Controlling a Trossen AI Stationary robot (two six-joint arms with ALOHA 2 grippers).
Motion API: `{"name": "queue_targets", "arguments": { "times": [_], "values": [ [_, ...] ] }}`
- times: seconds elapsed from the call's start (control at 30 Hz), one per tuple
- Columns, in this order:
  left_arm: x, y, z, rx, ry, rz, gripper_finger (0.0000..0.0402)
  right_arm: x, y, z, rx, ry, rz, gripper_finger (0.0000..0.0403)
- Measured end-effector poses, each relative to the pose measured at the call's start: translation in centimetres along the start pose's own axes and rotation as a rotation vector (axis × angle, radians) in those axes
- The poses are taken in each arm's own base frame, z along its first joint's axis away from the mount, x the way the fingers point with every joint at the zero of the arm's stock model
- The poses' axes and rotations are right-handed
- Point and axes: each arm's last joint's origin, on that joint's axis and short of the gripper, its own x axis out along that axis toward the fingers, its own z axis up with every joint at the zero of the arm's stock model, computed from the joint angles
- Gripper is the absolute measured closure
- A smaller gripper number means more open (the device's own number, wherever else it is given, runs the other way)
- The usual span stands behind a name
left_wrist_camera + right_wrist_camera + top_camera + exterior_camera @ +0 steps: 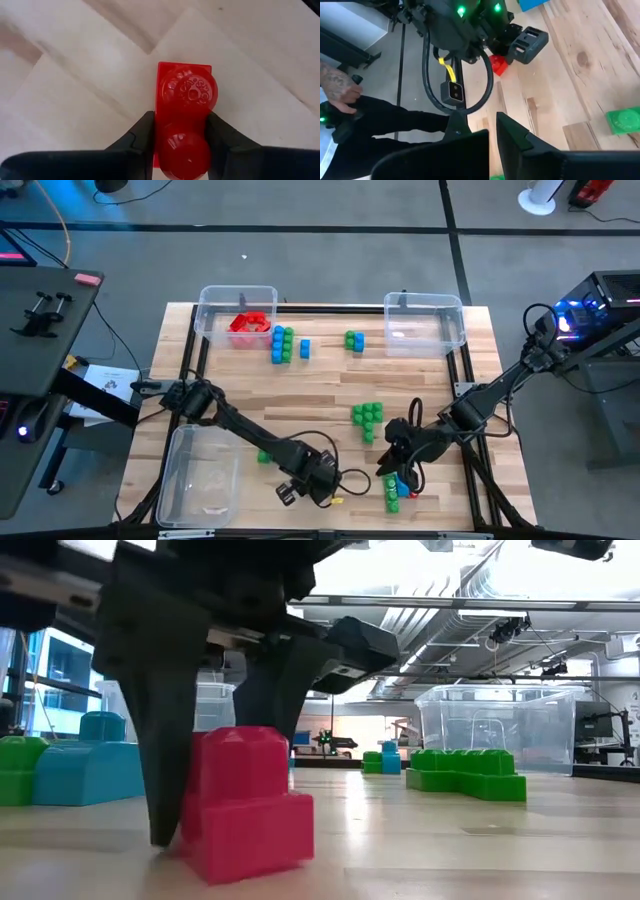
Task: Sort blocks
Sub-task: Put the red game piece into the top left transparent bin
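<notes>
A red two-stud block (186,95) stands on the table near its near edge, seen also in the low view (245,805) and the right wrist view (498,65). My left gripper (181,142) is over it (310,478) and shut on it. My right gripper (492,125) hovers shut and holding nothing, just right of the left one (398,458), above a green and blue cluster (395,492). Other blocks lie loose: a green cluster (367,417), a blue and green group (282,345), a green pair (354,340). Red blocks (250,323) sit in the far-left bin. My left gripper pinches the red block between its two fingers (142,137), one on each side of the stud end nearest the wrist (182,150). The fingers come from above, pointing down (165,740). The block stands upright with its base flat on the table (250,860).
Clear bins stand at the far left (215,300), far right (425,308) and near left (200,480) of the table. A green and blue group lies under the left arm. A person's hand (340,87) shows beyond the table's edge.
</notes>
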Motion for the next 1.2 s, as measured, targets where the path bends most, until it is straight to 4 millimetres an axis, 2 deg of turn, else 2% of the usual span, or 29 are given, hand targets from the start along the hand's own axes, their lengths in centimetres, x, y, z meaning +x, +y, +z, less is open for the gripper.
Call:
{"name": "queue_targets", "arguments": {
  "times": [0.1,0.17,0.33,0.43,0.53,0.63,0.7,0.77,0.83,0.97,1.07,1.2],
  "values": [
    [-1.4,0.9,-0.7,-0.082,0.044,-0.014,0.0316,0.0,0.0,0.0,-0.002,-0.002,0.001,0.0403],
    [-3.3,1.8,-1.7,-0.135,0.085,-0.004,0.0316,0.0,0.0,0.0,-0.002,-0.002,0.001,0.0403],
    [-10.4,5.0,-6.1,-0.285,0.178,0.103,0.0316,0.0,0.1,0.1,-0.008,-0.008,0.009,0.0403],
    [-15.7,7.2,-10.4,-0.427,0.122,0.244,0.0316,0.0,0.1,0.1,-0.008,-0.011,0.012,0.0403],
    [-20.9,8.4,-16.1,-0.624,0.044,0.413,0.0316,0.0,0.2,0.2,-0.004,-0.019,0.013,0.0403],
    [-25.0,8.1,-22.3,-0.867,-0.063,0.583,0.0316,0.0,0.2,0.2,-0.006,-0.038,0.004,0.0403],
    [-26.9,7.1,-26.0,-1.031,-0.134,0.680,0.0316,0.0,0.1,0.3,-0.008,-0.062,-0.012,0.0403],
    [-27.8,5.8,-29.1,-1.185,-0.184,0.755,0.0316,0.0,0.1,0.4,-0.020,-0.086,-0.028,0.0403],
    [-27.8,4.5,-31.6,-1.319,-0.191,0.828,0.0316,0.0,0.1,0.4,-0.022,-0.101,-0.040,0.0403],
    [-26.7,2.7,-34.6,-1.519,-0.107,0.962,0.0309,-0.1,0.2,0.6,-0.015,-0.137,-0.045,0.0403],
    [-26.3,2.4,-35.9,-1.646,-0.007,1.079,0.0263,-0.1,0.3,0.7,0.002,-0.150,-0.031,0.0403],
    [-26.9,2.4,-36.5,-1.723,-0.026,1.108,0.0183,-0.1,0.4,0.8,0.009,-0.161,-0.019,0.0403]
  ]
}}
